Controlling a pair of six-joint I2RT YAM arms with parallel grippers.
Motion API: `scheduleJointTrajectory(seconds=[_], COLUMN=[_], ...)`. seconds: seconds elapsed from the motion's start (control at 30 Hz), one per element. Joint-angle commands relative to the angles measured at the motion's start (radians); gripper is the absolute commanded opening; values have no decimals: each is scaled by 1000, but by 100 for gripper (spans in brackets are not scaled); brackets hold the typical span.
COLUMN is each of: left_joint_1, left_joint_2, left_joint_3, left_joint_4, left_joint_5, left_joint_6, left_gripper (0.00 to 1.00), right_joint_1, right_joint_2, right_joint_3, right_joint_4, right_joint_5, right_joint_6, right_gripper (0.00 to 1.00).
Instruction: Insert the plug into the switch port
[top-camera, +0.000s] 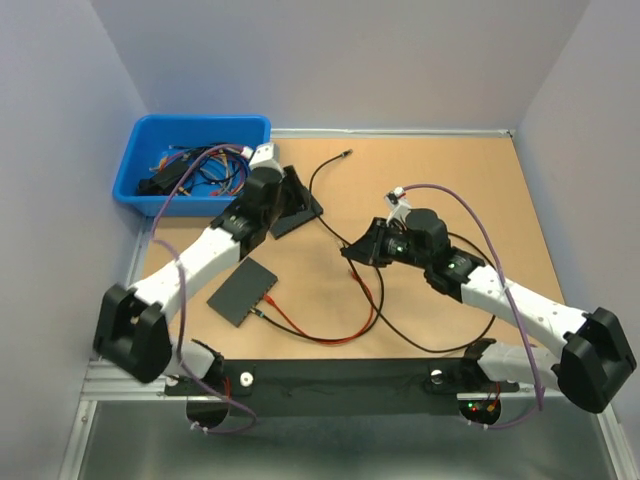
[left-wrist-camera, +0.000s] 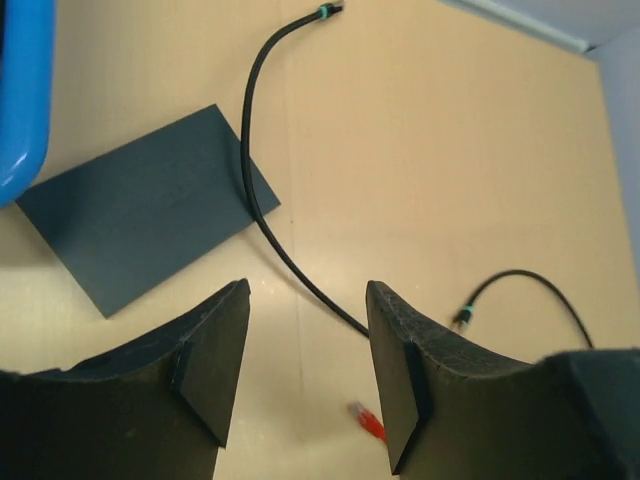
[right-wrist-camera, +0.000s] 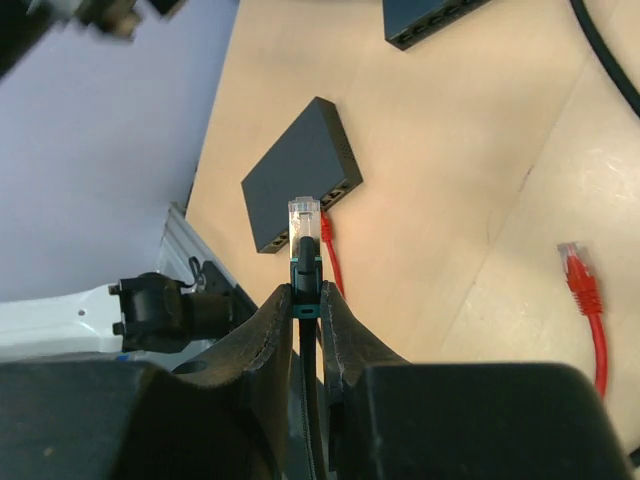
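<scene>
On the table (top-camera: 450, 170), the near switch (right-wrist-camera: 295, 172) has a red and a black cable (right-wrist-camera: 333, 258) plugged in, but the black plug (right-wrist-camera: 304, 214) in hand is not yet seated. The right gripper (right-wrist-camera: 305, 296) pinches it tight, raised to the right of that switch and facing its ports. The left gripper (left-wrist-camera: 305, 335) gapes empty beside the far switch (left-wrist-camera: 150, 225).

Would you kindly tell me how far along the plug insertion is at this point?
Done: the right gripper is shut on the black cable's plug. In hand: the plug points toward the switch, apart from its port face, where a red and a black cable already sit. Left: align it with a free port and push it in. The left gripper is open, holding nothing.
</scene>
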Motion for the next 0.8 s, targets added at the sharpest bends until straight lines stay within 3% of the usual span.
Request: scheduleJointTrajectory(seconds=[0.0, 0.13, 0.27, 0.77], left_joint_1=[16, 28, 68, 212], left_joint_2=[229, 539, 654, 854], left_joint_3=[236, 564, 690, 779], left_joint_4=[-139, -318, -368, -415], left_joint_5=[-40, -75, -62, 3], left_joint_6=[132, 156, 119, 53], left_gripper=[62, 62, 62, 62], right_joint_1=[-9, -11, -12, -12], right_joint_2=[-63, -95, -132, -198], right_joint_3=[22, 31, 34, -29], right_joint_4=[-54, -80, -132, -157], right_joint_5=[74, 97, 101, 89], right_joint_6=[-39, -46, -51, -40], right_gripper=[0, 0, 1, 1])
